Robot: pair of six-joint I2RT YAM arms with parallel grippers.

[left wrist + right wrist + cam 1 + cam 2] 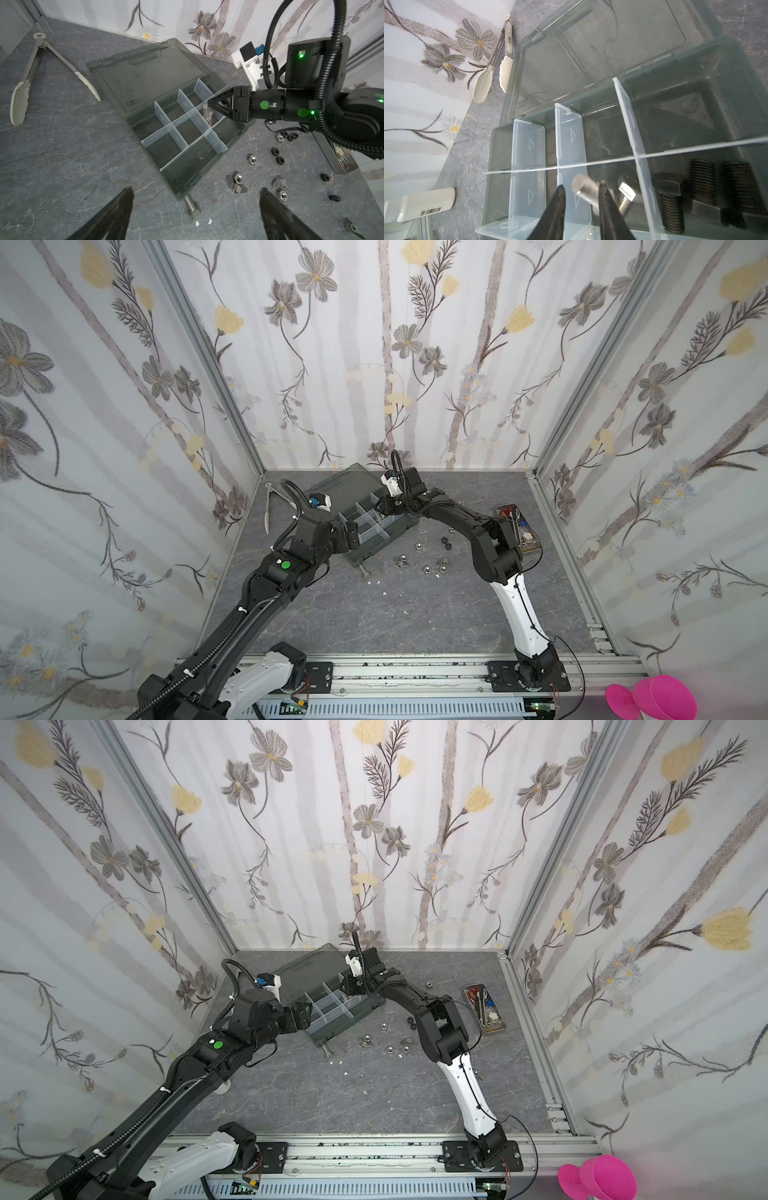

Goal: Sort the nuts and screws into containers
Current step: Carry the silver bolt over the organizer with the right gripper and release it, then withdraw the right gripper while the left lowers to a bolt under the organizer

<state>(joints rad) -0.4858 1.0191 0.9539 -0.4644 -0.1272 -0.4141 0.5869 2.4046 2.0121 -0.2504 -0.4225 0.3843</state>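
The containers are the compartments of a smoky-grey organizer box (399, 531) (365, 1011) (145, 116), its lid lying open. My right gripper (581, 184) (380, 506) hovers over one compartment, jaws slightly open. A blurred silver screw (584, 189) is loose just below them, above another silver screw (626, 199). Black screws (670, 199) fill the neighbouring compartment. My left gripper (196, 188) (355, 535) is wide open and empty above a silver screw (192, 207) (365, 570) at the box's near corner. Silver nuts (252, 159) (419, 546) and black nuts (275, 151) (444, 540) lie on the table right of the box.
Long metal tongs (268, 506) (31, 68) lie left of the box by the wall. A narrow tray (517, 531) (484, 1006) with red-handled tools stands at the right. Wing nuts (236, 187) and white crumbs (197, 223) sit among the loose hardware.
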